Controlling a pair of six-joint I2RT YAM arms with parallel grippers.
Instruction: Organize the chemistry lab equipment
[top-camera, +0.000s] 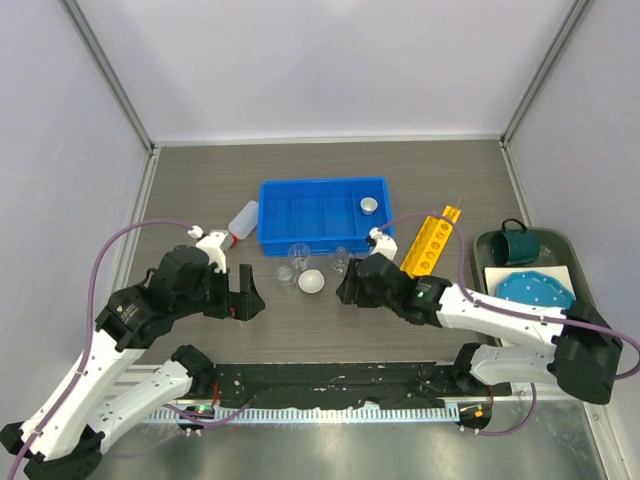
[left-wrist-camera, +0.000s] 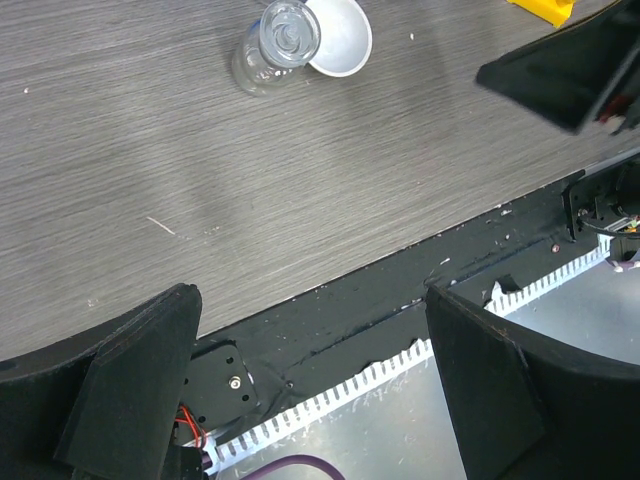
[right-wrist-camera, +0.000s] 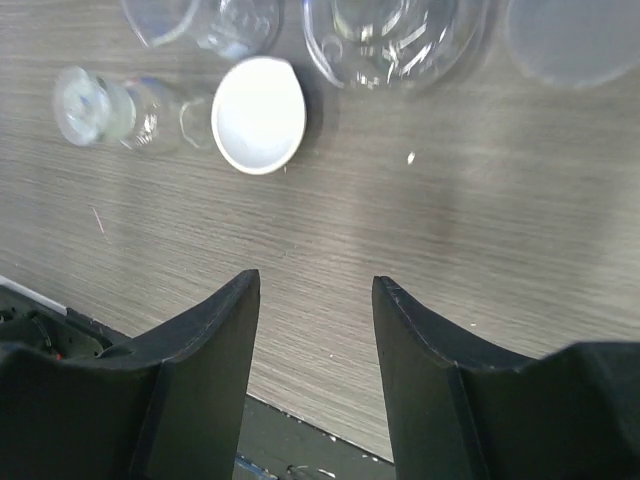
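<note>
Beakers (top-camera: 296, 254) and a dish (top-camera: 311, 282) stand mid-desk on the bin's (top-camera: 322, 215) near-edge side, ungrasped; left tool (top-camera: 247, 293) and right tool (top-camera: 347, 287) hang spread and empty, so the right probably must lower onto the dish next.

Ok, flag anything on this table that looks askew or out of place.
The squeeze bottle lies on its side left of the blue bin, red cap toward the near edge. The yellow tube rack sits diagonally right of the bin, not square with it. Nothing looks spilled or broken.
</note>
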